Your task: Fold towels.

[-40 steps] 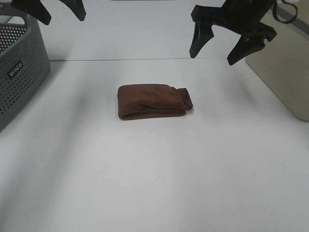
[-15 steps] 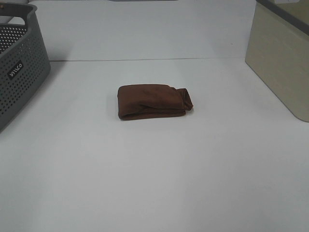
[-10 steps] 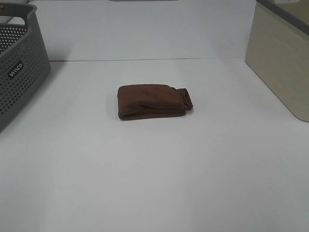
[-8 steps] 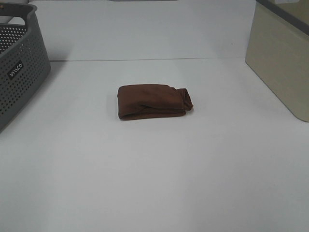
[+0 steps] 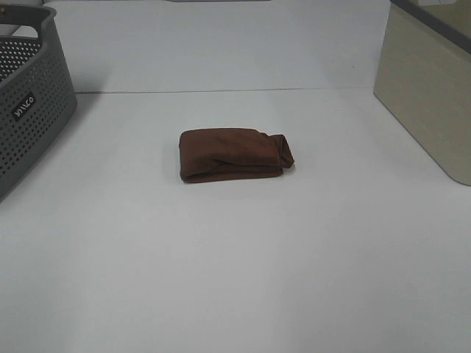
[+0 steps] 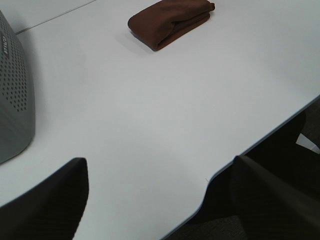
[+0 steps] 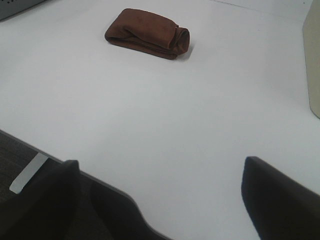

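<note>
Folded brown towel (image 5: 234,155) lying in a compact bundle just above centre of the high view, on the white table (image 5: 235,272), touched by nothing. Grey perforated basket (image 5: 29,99) at upper left, beige bin (image 5: 427,88) at upper right. Left gripper (image 6: 160,200) and right gripper (image 7: 160,195) both spread wide over the table's near edge, holding nothing, well apart from the towel.
</note>
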Controlling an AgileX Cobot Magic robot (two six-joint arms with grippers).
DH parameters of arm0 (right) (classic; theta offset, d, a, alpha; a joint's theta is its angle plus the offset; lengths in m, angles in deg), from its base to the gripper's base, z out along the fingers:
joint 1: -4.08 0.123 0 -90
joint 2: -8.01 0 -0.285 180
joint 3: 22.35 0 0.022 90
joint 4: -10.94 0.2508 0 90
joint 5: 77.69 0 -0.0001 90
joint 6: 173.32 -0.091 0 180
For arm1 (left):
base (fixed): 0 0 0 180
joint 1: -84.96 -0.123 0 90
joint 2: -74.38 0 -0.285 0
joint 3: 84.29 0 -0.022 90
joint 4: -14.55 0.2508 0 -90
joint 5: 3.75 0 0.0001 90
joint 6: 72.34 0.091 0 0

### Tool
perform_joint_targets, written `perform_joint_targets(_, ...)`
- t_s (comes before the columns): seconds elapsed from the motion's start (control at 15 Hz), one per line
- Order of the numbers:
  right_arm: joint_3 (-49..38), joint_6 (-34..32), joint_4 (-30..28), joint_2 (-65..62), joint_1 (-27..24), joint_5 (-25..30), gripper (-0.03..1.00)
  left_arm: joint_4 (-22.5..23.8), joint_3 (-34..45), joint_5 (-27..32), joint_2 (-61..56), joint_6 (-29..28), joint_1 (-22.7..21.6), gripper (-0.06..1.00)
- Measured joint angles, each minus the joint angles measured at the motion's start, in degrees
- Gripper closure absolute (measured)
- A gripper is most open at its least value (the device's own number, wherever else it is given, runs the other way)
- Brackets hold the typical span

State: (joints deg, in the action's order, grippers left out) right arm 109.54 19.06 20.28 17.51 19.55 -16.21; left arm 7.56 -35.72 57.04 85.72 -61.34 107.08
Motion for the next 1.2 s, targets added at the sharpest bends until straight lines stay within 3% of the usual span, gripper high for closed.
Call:
perform_joint_targets(0.33, 0.0, 0.1, 0.0, 0.0, 0.0, 0.0, 0.15, 0.0, 0.0, 0.0, 0.0, 0.1, -0.7, 0.2)
perform_joint_targets(0.47, 0.0, 0.1, 0.3, 0.0, -1.4, 0.0, 0.15, -0.1, 0.0, 0.0, 0.0, 0.1, -8.3, 0.2)
perform_joint_targets(0.6, 0.0, 0.1, 0.6, 0.0, -6.1, 0.0, 0.15, -0.1, 0.0, 0.0, -0.1, 0.1, -14.8, 0.2)
perform_joint_targets(0.8, 0.0, 0.1, 0.8, 0.0, -13.5, 0.0, 0.15, -0.1, 0.0, -0.2, -2.3, 0.2, -21.4, 0.2)
perform_joint_targets(1.2, -0.1, 0.1, 1.0, -1.9, -15.8, 0.0, 0.15, -0.1, 0.0, -0.2, -3.8, 0.2, -21.9, 0.2)
